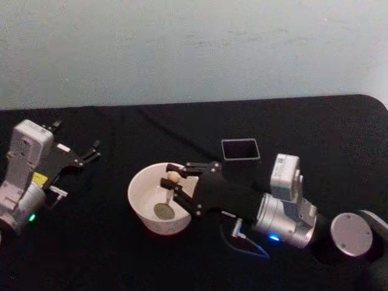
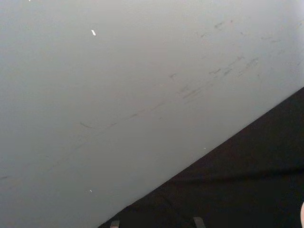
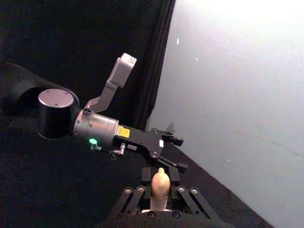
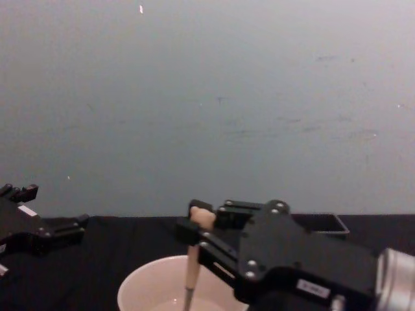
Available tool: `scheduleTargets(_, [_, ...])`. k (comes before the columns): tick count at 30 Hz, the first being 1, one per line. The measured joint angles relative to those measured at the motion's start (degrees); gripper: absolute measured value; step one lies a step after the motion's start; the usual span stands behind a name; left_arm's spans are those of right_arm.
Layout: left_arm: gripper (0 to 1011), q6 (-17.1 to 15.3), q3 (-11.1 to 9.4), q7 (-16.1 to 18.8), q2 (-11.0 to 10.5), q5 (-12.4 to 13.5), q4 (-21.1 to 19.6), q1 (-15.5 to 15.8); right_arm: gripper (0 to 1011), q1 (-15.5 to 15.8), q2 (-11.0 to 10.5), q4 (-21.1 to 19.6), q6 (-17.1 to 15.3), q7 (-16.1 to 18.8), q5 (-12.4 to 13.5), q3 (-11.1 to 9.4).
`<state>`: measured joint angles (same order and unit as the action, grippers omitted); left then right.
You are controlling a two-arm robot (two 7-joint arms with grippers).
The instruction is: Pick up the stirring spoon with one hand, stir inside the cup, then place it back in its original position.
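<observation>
Head view, OPERATOR: Report the state of the right gripper (image 1: 174,182) and its load.

MANUAL: You will find the right gripper closed on the stirring spoon (image 1: 168,195), pinching the pale handle just below the bear head. The gripper reaches in from the robot's right and hangs over the right half of the cup (image 1: 134,193). From the grip, the spoon's long axis runs downward, near upright with a slight tilt. Its metal bowl sits low inside the cup, near the middle of the floor. You cannot tell whether the bowl touches the floor.

OPERATOR: Which relation governs the next move?

MANUAL: Judge the current step as stirring; the return is not yet done. While stirring, keep the long axis near upright and the bowl inside the rim, because the cup wall lies just beside the gripper. For the return, note that the holder (image 1: 240,149) stands on the table (image 1: 315,121) behind and to the right of the cup, near it but apart. You will likely need to lift the spoon clear of the rim before travelling that way. The right arm is the nearer one. The left gripper (image 3: 176,153) is parked well to the left of the cup, fingers spread, holding nothing.
</observation>
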<state>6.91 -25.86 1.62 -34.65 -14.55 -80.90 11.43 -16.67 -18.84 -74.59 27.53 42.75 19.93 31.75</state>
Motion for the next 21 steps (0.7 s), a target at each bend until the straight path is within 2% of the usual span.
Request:
scheduleTargets(6, [1001, 0.00, 0.00, 0.00, 0.00, 0.00, 0.00, 0.00, 214, -1.96, 2.55, 3.06, 0.41, -1.43, -1.08, 0.65])
scheduleTargets(12, [1001, 0.00, 0.00, 0.00, 0.00, 0.00, 0.00, 0.00, 214, -4.32, 5.06, 7.13, 1.03, -4.10, -2.95, 0.32])
scheduleTargets(21, [1001, 0.00, 0.00, 0.00, 0.00, 0.00, 0.00, 0.00, 214, -5.75, 6.16, 9.95, 1.28, -5.86, -4.21, -1.01])
